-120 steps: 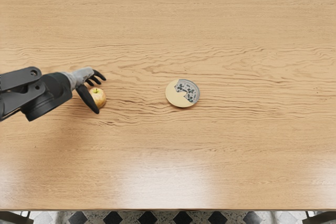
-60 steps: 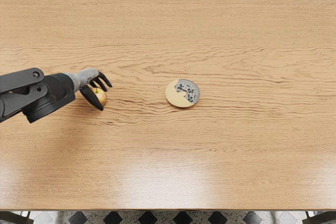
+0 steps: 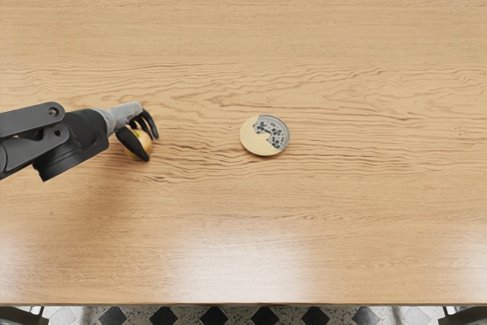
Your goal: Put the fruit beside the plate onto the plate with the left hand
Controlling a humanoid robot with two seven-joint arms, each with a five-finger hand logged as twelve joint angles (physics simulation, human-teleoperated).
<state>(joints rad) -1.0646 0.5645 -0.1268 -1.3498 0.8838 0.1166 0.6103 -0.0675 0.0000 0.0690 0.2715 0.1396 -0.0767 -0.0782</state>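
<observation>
A small yellow-red apple (image 3: 140,142) lies on the wooden table (image 3: 304,218) at the left. My left hand (image 3: 139,133) comes in from the left edge and has its dark fingers (image 3: 151,124) curled over the apple's top and its thumb across the near side, so the fruit is mostly covered. The small round plate (image 3: 265,135), cream with a grey patterned patch, sits near the table's middle, well to the right of the hand. The right arm does not show.
The dark forearm (image 3: 46,142) lies low over the table's left side. A teal wall runs along the far edge. A checkered floor shows below the near edge.
The left hand's fingers were spread beside the apple; they have curled down and closed around it. The apple and the plate have stayed where they were.
</observation>
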